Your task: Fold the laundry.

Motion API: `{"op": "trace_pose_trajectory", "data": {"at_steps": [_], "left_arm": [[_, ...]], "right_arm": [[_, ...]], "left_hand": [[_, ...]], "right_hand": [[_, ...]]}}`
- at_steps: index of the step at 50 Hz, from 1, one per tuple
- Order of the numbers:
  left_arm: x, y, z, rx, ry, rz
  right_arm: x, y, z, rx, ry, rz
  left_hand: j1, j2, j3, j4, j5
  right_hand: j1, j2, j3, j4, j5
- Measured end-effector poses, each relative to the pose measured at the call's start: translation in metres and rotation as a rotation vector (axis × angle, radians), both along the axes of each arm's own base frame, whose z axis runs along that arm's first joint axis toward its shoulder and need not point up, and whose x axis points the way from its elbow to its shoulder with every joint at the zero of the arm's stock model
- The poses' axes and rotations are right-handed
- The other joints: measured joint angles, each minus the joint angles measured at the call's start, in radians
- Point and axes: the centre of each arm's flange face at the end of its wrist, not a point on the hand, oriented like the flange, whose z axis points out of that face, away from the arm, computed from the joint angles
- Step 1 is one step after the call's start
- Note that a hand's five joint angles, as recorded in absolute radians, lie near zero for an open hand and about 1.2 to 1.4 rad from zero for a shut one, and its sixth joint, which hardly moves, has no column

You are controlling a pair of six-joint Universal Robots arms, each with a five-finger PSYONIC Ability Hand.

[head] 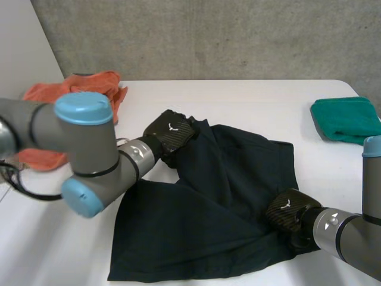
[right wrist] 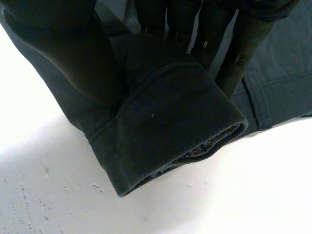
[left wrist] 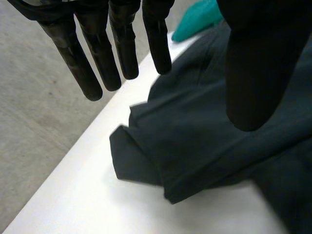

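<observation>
The dark garment (head: 208, 202) lies spread at the worktop (head: 250, 101) centre; the right hand (head: 287, 210) pinches its 4 o'clock edge between thumb and fingers, and the left hand (head: 171, 132) hovers straight-fingered, holding nothing, over its 11 o'clock corner.

The left arm (head: 89, 143) and right arm (head: 357, 238) are thick grey tubes with round light-blue caps (head: 83, 108) at the joints. A silver wrist ring (head: 138, 154) sits just behind each hand. The left hand (head: 171, 132) and right hand (head: 289, 210) are black and weave-patterned, each with a small white mark. The fingers (left wrist: 92, 63) are smooth, round-tipped rods.
</observation>
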Motion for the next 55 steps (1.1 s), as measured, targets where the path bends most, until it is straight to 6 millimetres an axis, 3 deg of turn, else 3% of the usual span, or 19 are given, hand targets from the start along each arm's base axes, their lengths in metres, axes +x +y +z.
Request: {"op": "trace_pose_trajectory", "data": {"at_steps": [5, 14, 18, 20, 24, 31, 35, 46, 55], "left_arm": [[-0.006, -0.031, -0.036, -0.048, -0.083, -0.028], [-0.011, -0.046, -0.069, -0.101, -0.174, -0.049], [-0.012, -0.049, -0.077, -0.102, -0.184, -0.048], [-0.012, -0.051, -0.079, -0.104, -0.186, -0.036], [-0.01, -0.057, -0.077, -0.121, -0.195, 0.031], [0.007, -0.063, -0.053, -0.177, -0.231, 0.285], [0.024, -0.049, -0.046, -0.164, -0.278, 0.383], [0.05, -0.007, -0.059, -0.036, -0.372, 0.41], [0.053, -0.001, -0.035, 0.006, -0.254, 0.479]], "right_arm": [[0.0, -0.001, -0.001, -0.013, -0.005, 0.0], [0.0, -0.004, -0.003, -0.026, -0.009, -0.005], [0.0, -0.005, -0.004, -0.031, -0.014, -0.012], [0.0, -0.006, -0.004, -0.03, -0.019, -0.017], [-0.001, -0.007, -0.004, -0.027, -0.025, -0.027], [-0.001, -0.008, -0.003, -0.031, -0.032, -0.035], [0.0, -0.009, -0.001, -0.035, -0.038, -0.04], [0.002, -0.01, 0.0, -0.037, -0.049, -0.041], [0.001, -0.01, 0.0, -0.035, -0.048, -0.047]], "left_hand": [[0.058, 0.053, 0.054, 0.055, 0.055], [0.156, 0.147, 0.145, 0.144, 0.142], [0.388, 0.391, 0.372, 0.37, 0.362], [0.631, 0.618, 0.611, 0.614, 0.603], [0.635, 0.683, 0.676, 0.681, 0.634], [0.635, 0.685, 0.677, 0.681, 0.634], [0.635, 0.685, 0.677, 0.681, 0.634], [0.635, 0.686, 0.677, 0.681, 0.634], [0.635, 0.686, 0.677, 0.681, 0.634]], "right_hand": [[0.0, 0.0, 0.0, 0.0, 0.0], [0.0, 0.0, 0.0, 0.0, 0.0], [0.0, 0.0, 0.0, 0.0, 0.0], [0.0, 0.0, 0.0, 0.0, 0.0], [0.0, 0.0, 0.0, 0.0, 0.0], [0.0, 0.0, 0.0, 0.0, 0.0], [0.0, 0.0, 0.0, 0.0, 0.0], [0.0, 0.0, 0.0, 0.0, 0.0], [0.0, 0.0, 0.0, 0.0, 0.0]]}}
